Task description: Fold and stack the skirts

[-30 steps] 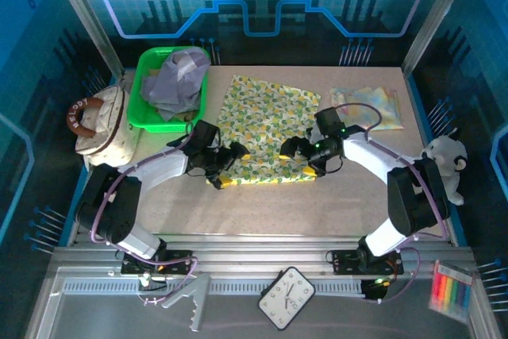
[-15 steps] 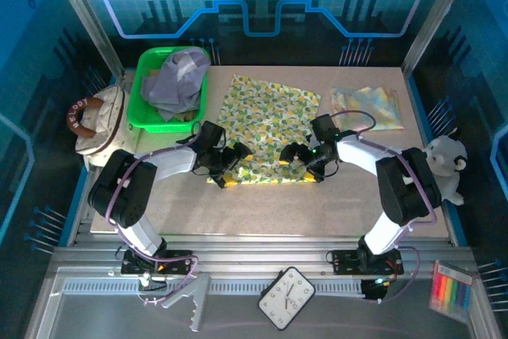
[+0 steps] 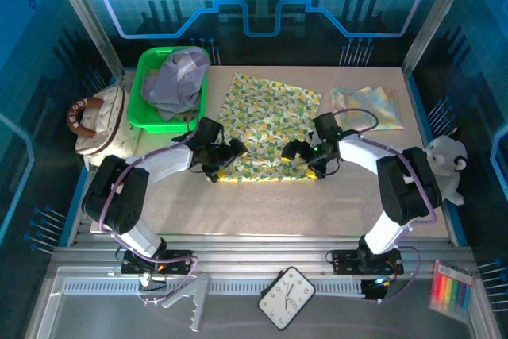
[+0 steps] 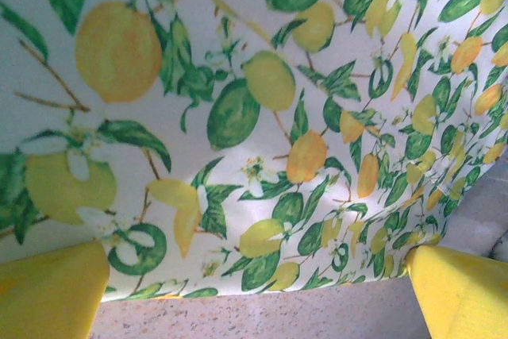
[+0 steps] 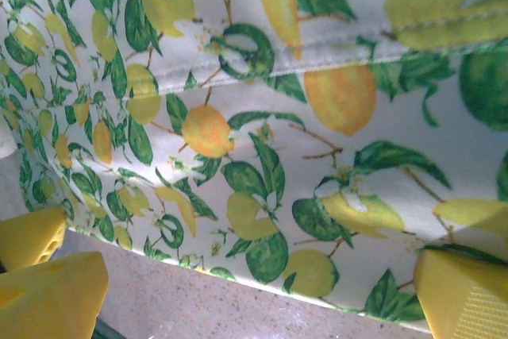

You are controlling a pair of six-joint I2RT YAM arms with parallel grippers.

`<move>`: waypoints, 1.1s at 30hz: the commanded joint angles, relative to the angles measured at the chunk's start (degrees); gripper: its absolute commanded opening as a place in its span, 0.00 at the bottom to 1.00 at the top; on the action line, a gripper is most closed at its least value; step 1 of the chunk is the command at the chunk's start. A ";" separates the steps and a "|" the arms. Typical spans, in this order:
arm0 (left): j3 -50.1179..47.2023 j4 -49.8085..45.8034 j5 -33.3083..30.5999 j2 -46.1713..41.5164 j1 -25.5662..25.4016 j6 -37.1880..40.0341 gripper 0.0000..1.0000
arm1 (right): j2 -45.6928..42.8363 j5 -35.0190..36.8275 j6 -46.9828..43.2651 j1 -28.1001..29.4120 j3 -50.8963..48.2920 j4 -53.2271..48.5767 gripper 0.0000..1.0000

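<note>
The yellow-green leafy-print skirt [image 3: 266, 121] lies flat in the middle of the table. Its near hem crosses the left wrist view [image 4: 262, 164] and the right wrist view [image 5: 262, 156]. My left gripper [image 3: 225, 158] is at the skirt's near left corner, open, with yellow fingers [image 4: 48, 291] wide apart and the hem between them [image 4: 254, 299]. My right gripper [image 3: 300, 155] is at the near right corner, also open [image 5: 258, 295], fingers [image 5: 464, 291] straddling the hem. The lavender-grey skirt [image 3: 176, 81] sits crumpled in the green bin [image 3: 144, 113].
A cream handbag [image 3: 99, 125] stands at the left edge and a white plush toy [image 3: 446, 166] at the right edge. A pale pastel cloth [image 3: 367, 107] lies at the back right. A clock [image 3: 286, 298] and markers [image 3: 451, 290] lie in front of the arm bases.
Both grippers have shifted slightly along the skirt's near hem and have stayed open. The skirt has not visibly moved.
</note>
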 commanded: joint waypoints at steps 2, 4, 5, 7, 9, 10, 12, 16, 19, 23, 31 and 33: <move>-0.65 -3.33 -3.08 0.77 1.77 2.09 0.99 | 2.77 1.26 -0.42 -1.12 0.40 -0.86 1.00; -2.21 -2.74 -2.71 1.89 2.42 1.55 0.99 | 4.32 0.83 0.04 -1.09 -0.26 0.30 1.00; -3.02 -2.44 -2.59 2.31 2.76 1.31 0.99 | 5.01 1.21 0.17 -1.17 -0.52 0.42 1.00; -4.55 -1.88 -2.91 2.70 3.68 1.41 0.99 | 5.56 2.25 0.17 -1.20 -0.97 0.42 1.00; -5.64 -1.58 -2.70 2.26 4.96 1.75 0.99 | 5.73 2.84 0.41 -1.24 -1.58 0.36 1.00; -5.72 -1.66 -2.17 1.82 5.48 1.97 0.99 | 5.73 2.72 0.59 -1.33 -1.78 0.33 1.00; -5.20 -2.69 -1.23 -0.33 5.87 2.77 0.99 | 5.45 2.58 1.20 -1.24 -2.26 0.67 1.00; -4.47 -8.66 -4.35 -6.90 5.87 3.39 0.99 | 4.40 3.09 2.51 -1.29 -2.82 1.10 1.00; -6.15 -12.97 -8.96 -11.71 5.87 2.79 0.99 | 3.58 3.20 3.35 -1.23 -3.02 1.30 1.00; -8.70 -14.23 -9.99 -14.16 5.87 1.23 0.82 | 3.20 2.47 4.23 -1.26 -2.42 1.35 1.00; -11.21 -11.32 -8.22 -12.78 5.83 -2.59 0.64 | -4.28 3.18 6.90 -1.09 -3.46 4.34 1.00; -11.06 -9.46 -7.54 -11.41 5.78 -2.46 0.57 | -6.93 5.20 6.72 -1.07 -3.46 2.88 1.00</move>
